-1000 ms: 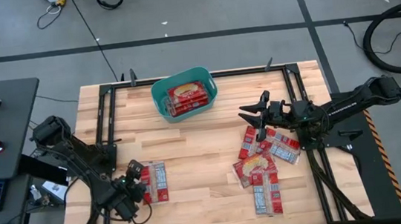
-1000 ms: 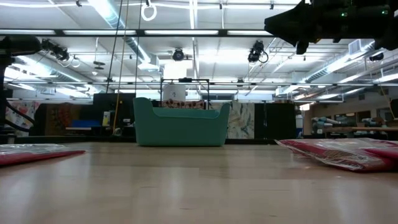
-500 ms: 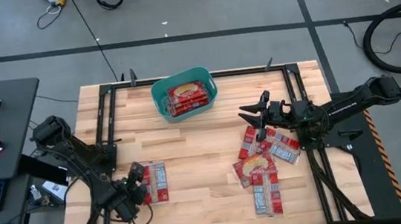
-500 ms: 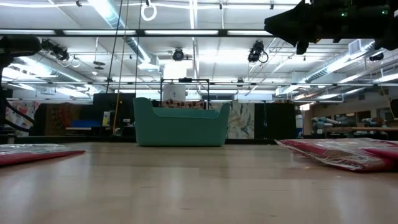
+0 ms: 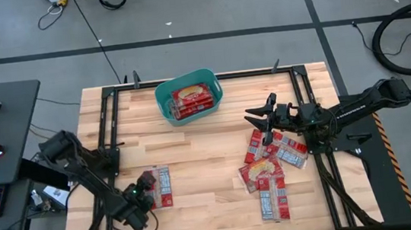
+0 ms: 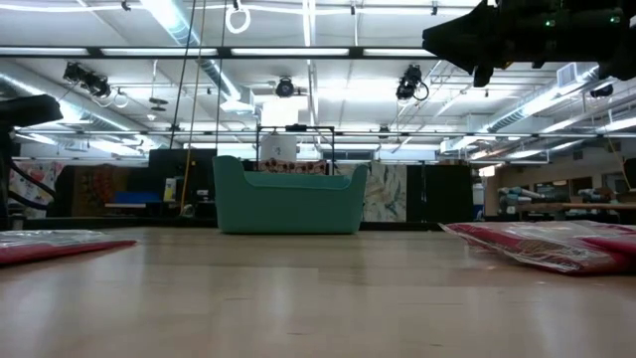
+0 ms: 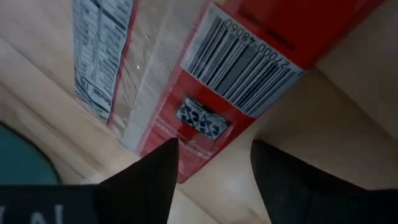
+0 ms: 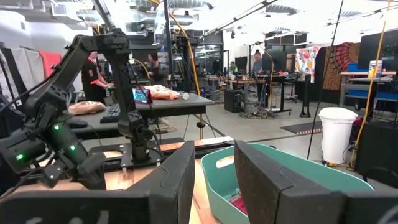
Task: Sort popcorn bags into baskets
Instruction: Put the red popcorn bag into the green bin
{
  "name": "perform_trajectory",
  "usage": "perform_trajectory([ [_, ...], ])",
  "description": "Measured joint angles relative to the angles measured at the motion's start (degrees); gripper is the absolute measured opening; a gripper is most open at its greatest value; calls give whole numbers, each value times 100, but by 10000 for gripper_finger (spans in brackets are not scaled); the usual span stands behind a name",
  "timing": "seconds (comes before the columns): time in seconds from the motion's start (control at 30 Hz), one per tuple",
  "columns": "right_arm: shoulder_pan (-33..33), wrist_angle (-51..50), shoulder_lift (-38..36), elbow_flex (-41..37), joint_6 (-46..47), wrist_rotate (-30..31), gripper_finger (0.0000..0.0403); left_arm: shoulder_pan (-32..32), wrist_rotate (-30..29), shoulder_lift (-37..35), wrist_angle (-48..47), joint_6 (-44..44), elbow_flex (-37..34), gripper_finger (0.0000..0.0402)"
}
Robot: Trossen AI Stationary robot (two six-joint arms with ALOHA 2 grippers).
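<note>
Left pincer [image 5: 146, 190], fingers apart, hangs over the 7 o'clock popcorn bag [image 5: 159, 187], which looks light, flat and slick, so its short end seems the best place to pinch.

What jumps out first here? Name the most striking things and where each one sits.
The teal tub stands at the table's far edge, near the middle, with red popcorn bags already inside. A loose heap of red bags lies on the right side, with the right gripper hanging above its far end. At the near left, the open left gripper is at a lone bag.
</note>
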Motion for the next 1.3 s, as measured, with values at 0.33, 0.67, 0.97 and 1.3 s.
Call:
perform_trajectory([
  [0.33,-2,0,0,0,0,2,119,5,189,117,109,-16,-4,122],
  [0.67,-2,2,0,0,0,0,119,12,139,30,300,-1084,-6,8],
  [0.97,0,2,0,0,17,0,119,289,200,-649,-34,-1398,274,3],
  [1.3,0,0,0,0,15,0,119,663,-121,-1090,-123,-1239,540,1],
])
